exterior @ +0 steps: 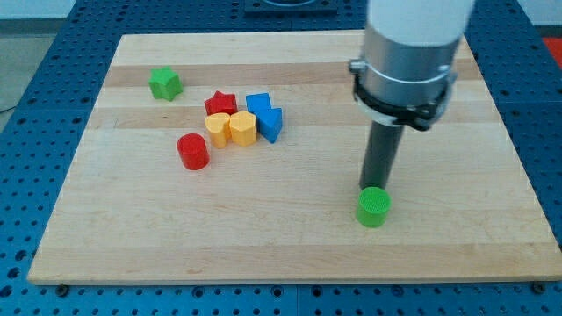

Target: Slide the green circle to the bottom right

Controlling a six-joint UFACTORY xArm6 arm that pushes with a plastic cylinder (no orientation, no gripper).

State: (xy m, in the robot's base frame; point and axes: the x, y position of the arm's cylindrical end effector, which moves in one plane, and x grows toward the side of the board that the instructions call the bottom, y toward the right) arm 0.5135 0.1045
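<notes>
Green circle (pixel 374 207): a short upright cylinder, bright green, flat round top with a faintly ribbed side wall. It stands on the wooden board (pixel 132 246) in the lower right quarter, nearer the view's bottom edge than the right edge, with bare wood on all sides of it.

My tip (pixel 378 187): the dark rod comes straight down from the grey and white arm body and ends right at the circle's upper rim, on the side toward the view's top. Touching or just short of touching; cannot tell which. The tool is a plain rod with nothing that opens or closes, and it grasps nothing.

Edges and room: open board runs from the circle toward the view's right edge and toward the bottom right corner, with no block in that stretch. A narrower strip of wood lies between the circle and the bottom edge.

Other blocks, all well apart from the circle, toward the view's upper left:
- green cube (pixel 164 83), alone near the top left.
- red star (pixel 221 104), touching the cluster below it.
- two yellow blocks (pixel 231 128), side by side and touching; shapes not clear.
- two blue blocks (pixel 264 116), pressed together just right of the yellow ones.
- red cylinder (pixel 192 151), slightly below and left of the cluster.
</notes>
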